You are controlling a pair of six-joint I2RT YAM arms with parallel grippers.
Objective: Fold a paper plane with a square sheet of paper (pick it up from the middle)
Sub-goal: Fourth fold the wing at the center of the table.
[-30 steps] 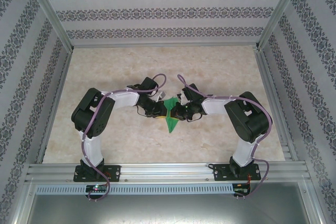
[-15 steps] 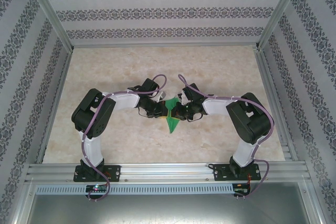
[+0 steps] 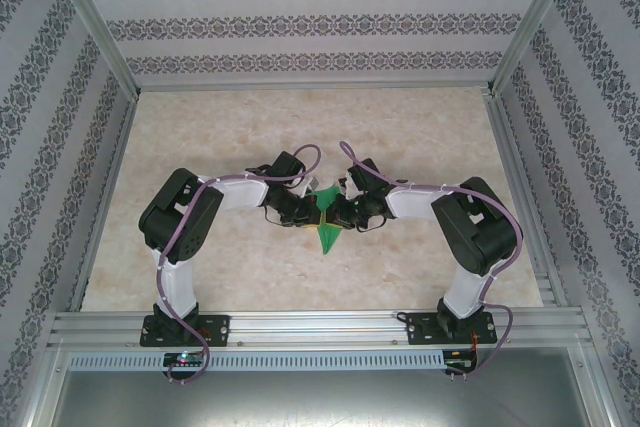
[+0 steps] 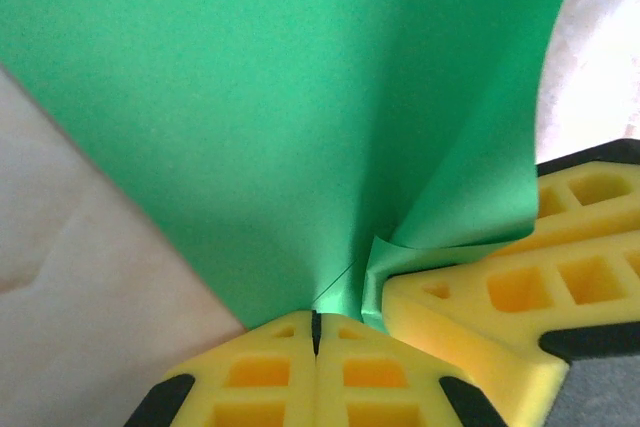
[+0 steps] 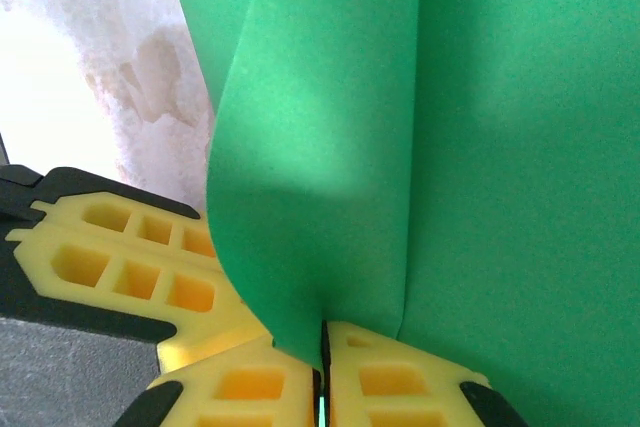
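The bright green square sheet of paper (image 3: 326,235) is held above the middle of the table, bent, with a point hanging toward the near edge. My left gripper (image 3: 316,214) and right gripper (image 3: 335,215) meet tip to tip on its upper part. In the left wrist view my left gripper (image 4: 316,315) is shut, the paper (image 4: 250,97) running into its slit, and the right gripper's fingers (image 4: 480,297) are around a curled edge beside it. My right gripper (image 5: 322,327) is slightly open around a fold of the paper (image 5: 480,147). A paper plane is out of view.
The marble-patterned tabletop (image 3: 200,147) is boxed in by patterned walls and aluminium posts. A metal rail (image 3: 320,325) carrying both arm bases runs along the near edge. Both arms bend inward toward the middle.
My left gripper has closed fully on the paper and shifted slightly right toward the right gripper. The right arm and the paper have barely moved.
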